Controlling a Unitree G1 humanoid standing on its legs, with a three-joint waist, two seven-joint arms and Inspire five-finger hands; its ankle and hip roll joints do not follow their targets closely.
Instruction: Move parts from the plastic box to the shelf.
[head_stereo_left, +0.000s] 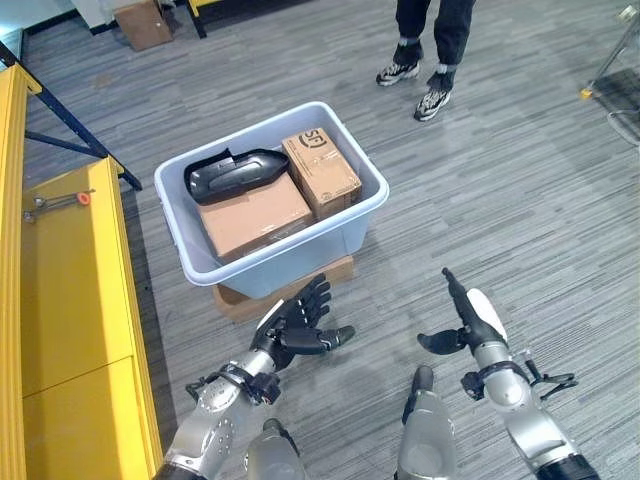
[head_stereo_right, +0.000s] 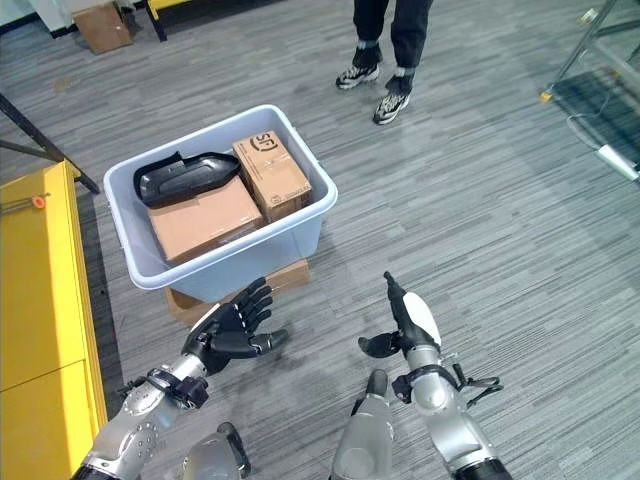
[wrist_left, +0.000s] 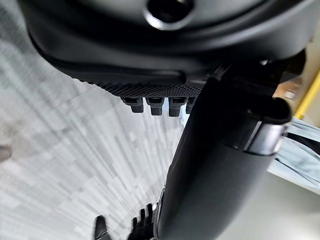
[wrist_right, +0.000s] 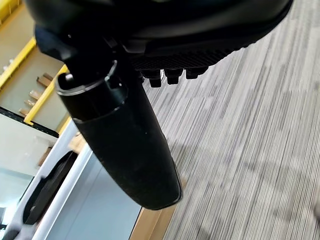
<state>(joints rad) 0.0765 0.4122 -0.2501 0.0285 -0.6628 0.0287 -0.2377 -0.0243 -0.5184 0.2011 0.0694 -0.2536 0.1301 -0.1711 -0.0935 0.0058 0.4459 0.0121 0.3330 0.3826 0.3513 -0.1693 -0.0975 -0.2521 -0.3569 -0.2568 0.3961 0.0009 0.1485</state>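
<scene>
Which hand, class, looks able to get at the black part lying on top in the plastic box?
Probably the left hand: it is open by the plastic box, and nothing covers the black part. The box wall must be cleared first.

The plastic box sits ahead of me on a low wooden board on the floor. In it, a large cardboard box lies toward my left, a smaller cardboard box stands beside it on the right, and a moulded part rests across the large box's far edge. My left hand hangs just before the plastic box, my right hand off to the right. The shelf runs along my left. A person's shoes stand beyond the box.
</scene>
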